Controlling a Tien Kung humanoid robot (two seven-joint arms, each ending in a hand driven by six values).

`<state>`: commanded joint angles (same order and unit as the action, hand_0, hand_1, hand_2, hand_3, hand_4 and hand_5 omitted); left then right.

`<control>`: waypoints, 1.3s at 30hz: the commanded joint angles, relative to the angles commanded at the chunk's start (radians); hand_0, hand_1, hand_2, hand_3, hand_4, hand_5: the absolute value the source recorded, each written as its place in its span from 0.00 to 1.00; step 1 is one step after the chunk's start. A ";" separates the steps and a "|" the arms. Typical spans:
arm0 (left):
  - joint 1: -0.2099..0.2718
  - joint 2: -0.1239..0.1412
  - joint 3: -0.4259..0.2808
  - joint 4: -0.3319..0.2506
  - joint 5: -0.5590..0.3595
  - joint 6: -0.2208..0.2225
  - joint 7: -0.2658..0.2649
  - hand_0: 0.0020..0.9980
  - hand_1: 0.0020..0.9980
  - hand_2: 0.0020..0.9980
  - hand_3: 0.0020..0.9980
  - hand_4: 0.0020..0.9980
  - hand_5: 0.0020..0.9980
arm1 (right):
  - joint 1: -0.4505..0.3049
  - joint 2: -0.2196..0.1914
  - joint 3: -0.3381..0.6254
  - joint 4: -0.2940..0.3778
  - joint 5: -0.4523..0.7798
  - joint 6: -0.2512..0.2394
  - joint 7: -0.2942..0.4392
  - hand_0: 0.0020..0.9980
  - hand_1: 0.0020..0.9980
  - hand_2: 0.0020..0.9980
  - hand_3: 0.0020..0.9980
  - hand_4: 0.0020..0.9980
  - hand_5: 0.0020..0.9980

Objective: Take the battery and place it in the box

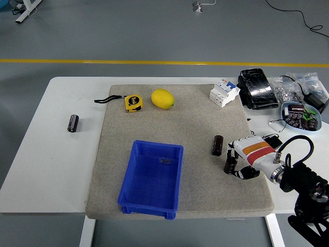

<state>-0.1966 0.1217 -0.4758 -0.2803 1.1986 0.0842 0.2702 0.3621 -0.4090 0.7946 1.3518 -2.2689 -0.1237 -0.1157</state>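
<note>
A dark cylindrical battery (pixel 218 145) lies on the grey mat (pixel 195 118), right of the blue box (pixel 152 178). A second dark battery (pixel 73 123) lies on the bare white table at the far left. My right hand (pixel 235 163), white with an orange stripe, hovers just right of and below the mat battery, with its fingers around a third dark battery. The box holds only a small label or mark inside. My left arm is out of view.
A yellow tape measure (pixel 133 102) and a lemon (pixel 162 99) lie at the mat's far side. A white circuit breaker (pixel 224 92), a black pack (pixel 257 88), bags of parts and a bowl of components (pixel 299 115) crowd the table's right end.
</note>
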 joint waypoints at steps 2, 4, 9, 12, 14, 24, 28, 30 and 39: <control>0.000 0.000 0.000 0.000 0.001 0.000 0.000 0.71 0.71 0.75 0.64 0.67 0.67 | 0.000 -0.001 0.000 0.002 0.000 0.002 0.000 0.21 0.29 0.41 0.47 0.94 0.13; -0.001 0.001 0.000 0.000 0.000 0.000 0.000 0.71 0.71 0.75 0.64 0.67 0.67 | 0.000 -0.001 0.002 0.006 0.000 0.006 -0.002 0.21 0.29 0.41 0.47 0.94 0.13; -0.002 0.001 -0.001 0.001 0.002 0.000 0.000 0.71 0.71 0.75 0.64 0.67 0.67 | -0.001 -0.005 0.011 0.018 0.000 0.042 -0.013 0.20 0.29 0.40 0.47 0.93 0.15; -0.001 0.001 0.000 0.001 -0.001 0.002 -0.001 0.71 0.71 0.74 0.64 0.67 0.67 | -0.002 -0.007 0.017 0.031 0.000 0.069 -0.019 0.24 0.33 0.43 0.50 0.92 0.16; -0.001 0.001 -0.001 0.001 0.001 0.001 -0.001 0.71 0.71 0.74 0.64 0.67 0.67 | -0.002 -0.008 0.021 0.038 0.000 0.087 -0.021 0.24 0.33 0.43 0.50 0.92 0.16; -0.001 0.002 -0.002 0.001 0.004 0.000 0.000 0.71 0.71 0.74 0.64 0.67 0.67 | -0.001 -0.011 0.025 0.053 0.000 0.151 -0.022 0.22 0.37 0.47 0.51 0.94 0.33; -0.002 0.002 -0.001 0.001 0.004 0.001 0.000 0.71 0.71 0.74 0.64 0.67 0.67 | 0.002 -0.011 0.027 0.055 0.000 0.156 -0.022 0.22 0.37 0.47 0.51 0.94 0.33; -0.002 0.003 -0.002 0.001 0.005 0.000 0.000 0.71 0.71 0.74 0.64 0.67 0.67 | 0.004 -0.011 0.028 0.055 0.000 0.156 -0.024 0.22 0.38 0.49 0.52 0.99 0.37; 0.000 0.003 -0.005 0.001 0.008 -0.001 0.002 0.71 0.71 0.74 0.64 0.67 0.67 | 0.007 -0.008 0.024 0.050 0.000 0.152 -0.027 0.22 0.38 0.49 0.52 1.00 0.39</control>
<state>-0.1967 0.1252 -0.4804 -0.2797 1.2070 0.0828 0.2723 0.3687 -0.4170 0.8183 1.4016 -2.2689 0.0283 -0.1425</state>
